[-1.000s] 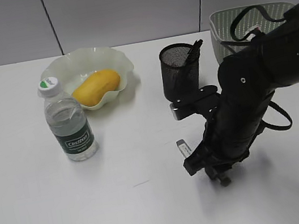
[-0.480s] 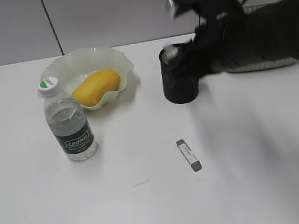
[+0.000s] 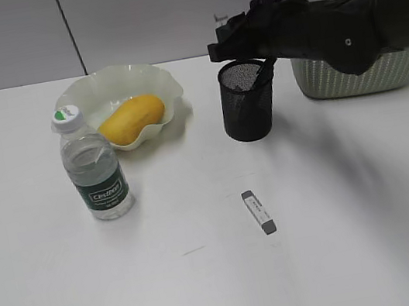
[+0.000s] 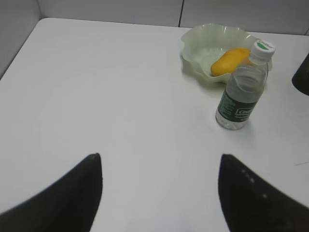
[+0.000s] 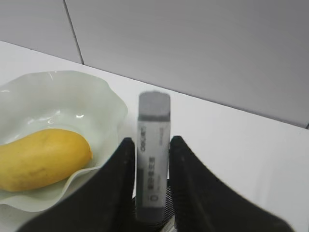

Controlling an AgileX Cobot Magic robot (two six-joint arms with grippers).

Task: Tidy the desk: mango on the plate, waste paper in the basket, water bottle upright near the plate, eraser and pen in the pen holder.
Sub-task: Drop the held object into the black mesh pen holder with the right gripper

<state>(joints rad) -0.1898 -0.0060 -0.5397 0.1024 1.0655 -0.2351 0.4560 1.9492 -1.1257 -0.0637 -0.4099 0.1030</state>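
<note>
Now, the left jaws hang wide apart over bare bench (image 4: 96, 96). Ahead and to their right stands the water bottle (image 4: 241, 99), upright, clear with a white cap and dark green label. Just beyond it the wavy pale green plate (image 4: 198, 48) cradles the yellow-orange mango (image 4: 231, 60). The right jaws pinch a grey-white eraser (image 5: 153, 125) upright, just above the black mesh pen holder (image 3: 248, 106). A second eraser (image 3: 258, 212) lies flat on the bench, well below them. The basket (image 3: 349, 78) is to their right.

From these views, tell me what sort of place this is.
Probably an office desk set up for a tidying test: a plain white desk, grey partition panels behind, and a mesh pen holder.
</note>
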